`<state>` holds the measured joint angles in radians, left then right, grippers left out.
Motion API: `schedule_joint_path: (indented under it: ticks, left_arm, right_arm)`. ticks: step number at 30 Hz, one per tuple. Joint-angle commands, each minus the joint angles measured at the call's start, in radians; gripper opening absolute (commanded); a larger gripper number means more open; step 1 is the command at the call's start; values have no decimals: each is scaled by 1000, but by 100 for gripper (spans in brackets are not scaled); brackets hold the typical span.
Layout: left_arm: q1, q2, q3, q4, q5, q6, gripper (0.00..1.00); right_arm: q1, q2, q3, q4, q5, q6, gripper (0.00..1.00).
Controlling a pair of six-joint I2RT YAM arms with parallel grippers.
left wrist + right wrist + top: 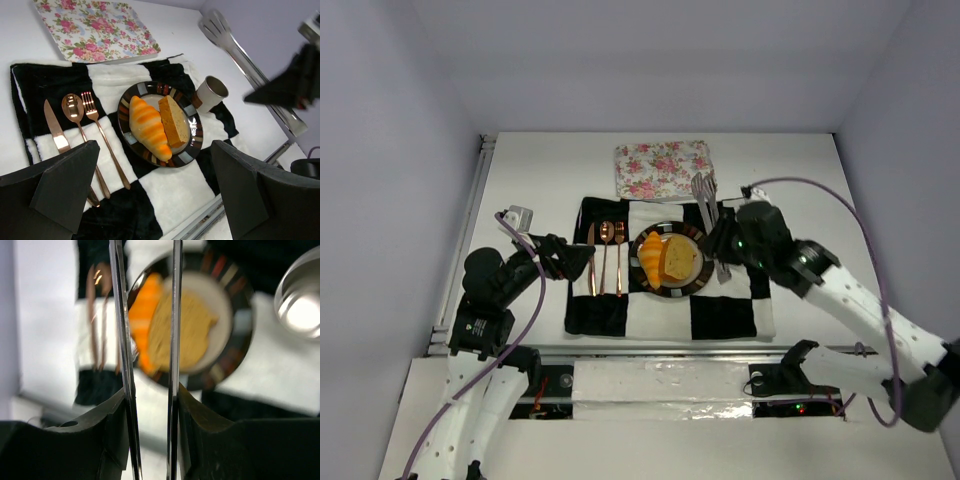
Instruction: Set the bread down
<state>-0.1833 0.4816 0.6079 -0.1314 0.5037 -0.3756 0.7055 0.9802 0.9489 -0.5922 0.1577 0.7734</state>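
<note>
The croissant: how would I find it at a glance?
Look at the black-and-white checked mat. A dark round plate sits on it. The croissant is the ridged orange-striped piece on its cutlery side, beside the flat tan slice.

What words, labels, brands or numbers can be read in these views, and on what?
None can be read.
The floral napkin, plate, cup and the tongs in the right hand bear no lettering.
A small pale mark on the left arm is too small to read.
</note>
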Motion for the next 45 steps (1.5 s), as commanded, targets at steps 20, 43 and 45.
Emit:
schedule_joint_path:
  ticks: [20, 43, 45]
  left_arm:
    - [-5, -44, -7, 55, 29, 7, 94]
    - [-5, -28, -2, 50, 35, 10, 94]
    - [13, -32, 9, 42, 32, 15, 95]
  right_arm:
    - [-752, 897, 430, 213, 80, -569, 42]
    - [-742, 580, 474, 277, -125, -298, 94]
    - [-681, 447, 300, 366, -268, -202, 75]
